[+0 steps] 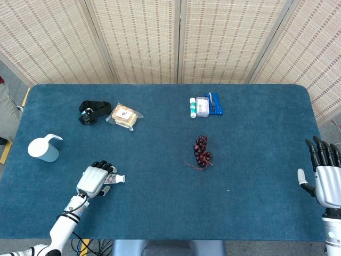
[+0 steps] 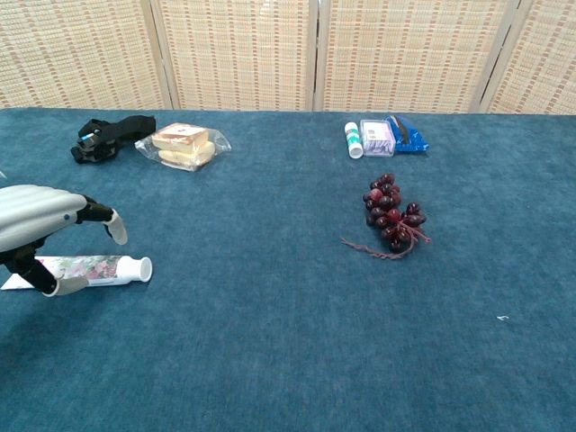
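Item: floral-print tube [image 2: 94, 268], lying flat on the blue table [image 1: 256, 160], long axis left–right, white cap end pointing toward the grapes [image 2: 392, 216]. Your left hand [image 2: 40, 229] arches directly over its flat tail end, fingers curled down around it but apart, nothing lifted. Your right hand [image 1: 326, 178] idles spread and empty well beyond the grapes, far from the tube.

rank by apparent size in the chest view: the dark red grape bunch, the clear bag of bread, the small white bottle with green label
1. Clear bag of bread; the dark red grape bunch looks about as large, and it lies nearer the camera, so unsure.
2. Small white bottle with green label, clearly smallest.
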